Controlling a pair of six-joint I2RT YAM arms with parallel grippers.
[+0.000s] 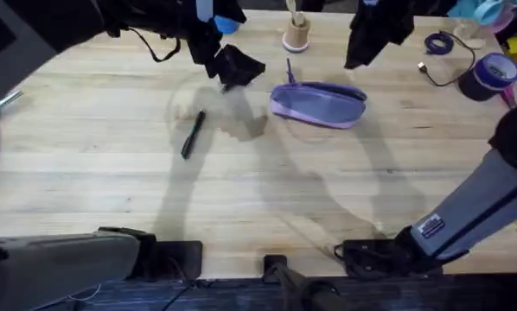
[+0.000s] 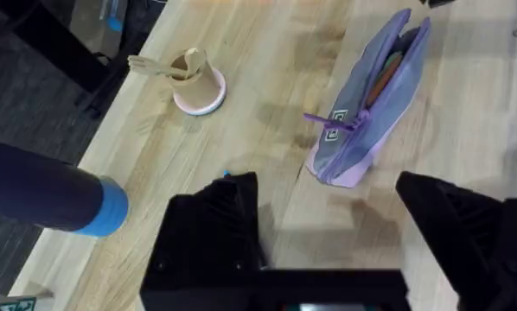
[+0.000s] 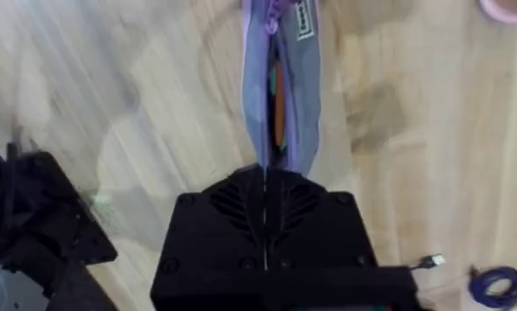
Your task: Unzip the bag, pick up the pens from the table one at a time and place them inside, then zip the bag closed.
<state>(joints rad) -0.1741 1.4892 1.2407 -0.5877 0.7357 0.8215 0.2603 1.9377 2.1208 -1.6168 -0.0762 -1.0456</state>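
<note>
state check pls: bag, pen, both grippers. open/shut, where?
bag: unzipped, mouth open, lying on the table, orange item visible inside
pen: lying flat on the table, left of the bag, not yet picked up
left gripper: open, empty, near the bag's end
right gripper: shut, above the table near the bag

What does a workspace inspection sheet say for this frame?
Surface: pale wood table, bare at the near side.
Job's things: bag unzipped, coloured items inside; one pen lying to its left, apart from it.
Clutter: cup behind the bag; tape roll far right.
Claws: left claw open, above the table near the bag; right claw shut, also above the table near the bag.
Cables: coiled cable with a loose plug, far right.
Surroundings: dark floor beyond the table's edge.
</note>
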